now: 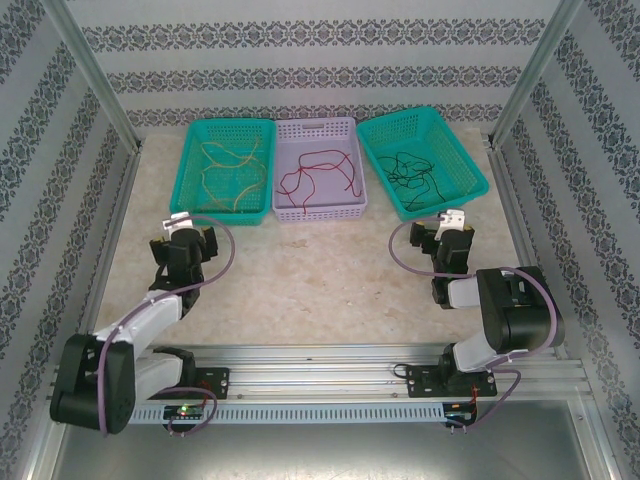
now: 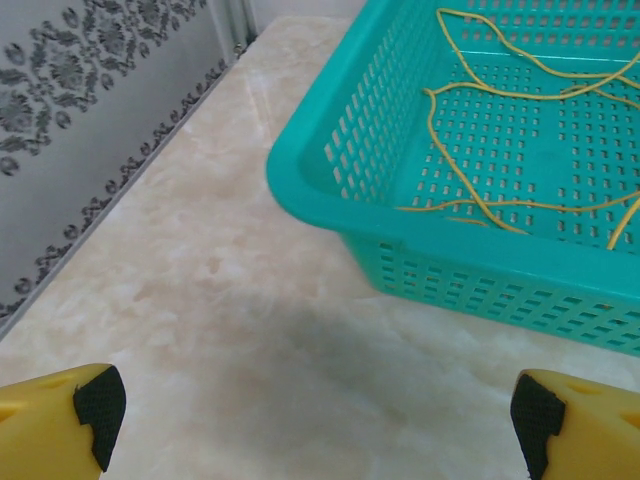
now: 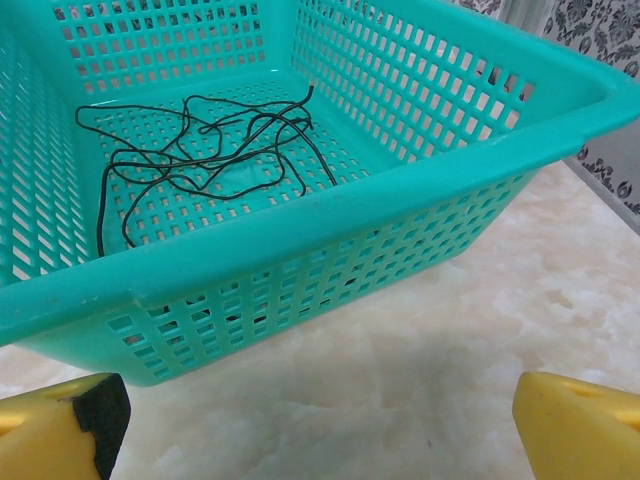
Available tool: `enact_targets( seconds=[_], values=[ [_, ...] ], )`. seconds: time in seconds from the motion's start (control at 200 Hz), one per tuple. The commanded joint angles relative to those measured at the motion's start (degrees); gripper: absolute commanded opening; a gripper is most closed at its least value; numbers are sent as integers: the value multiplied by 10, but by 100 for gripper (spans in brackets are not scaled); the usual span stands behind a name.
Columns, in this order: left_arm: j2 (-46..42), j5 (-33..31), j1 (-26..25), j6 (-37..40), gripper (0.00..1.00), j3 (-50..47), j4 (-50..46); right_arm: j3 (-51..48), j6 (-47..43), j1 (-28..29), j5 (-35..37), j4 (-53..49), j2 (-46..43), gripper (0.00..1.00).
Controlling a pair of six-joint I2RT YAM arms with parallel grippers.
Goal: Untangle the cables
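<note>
Yellow cables [image 1: 228, 170] lie in the left green basket [image 1: 228, 122], red cables [image 1: 318, 180] in the lilac basket [image 1: 316, 122], and black cables [image 1: 412, 172] in the right green basket [image 1: 400, 116]. We see our left gripper [image 2: 318, 415] and right gripper [image 3: 315, 415] over the marble table [image 1: 300, 270] near their baskets, fingers wide apart and empty.
</note>
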Motion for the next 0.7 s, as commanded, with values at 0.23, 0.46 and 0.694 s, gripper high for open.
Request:
enact_targets(
  seconds=[0.23,0.46,0.694],
  values=[
    [131,77,31,29,100,-1,204,8,-18,15,28,18,-7,98],
    [222,152,49,53,100,15,276,10,-24,22,35,18,-5,98],
    [253,196,56,63,100,4,327,10,-32,28,34,21,-4,98]
  ],
)
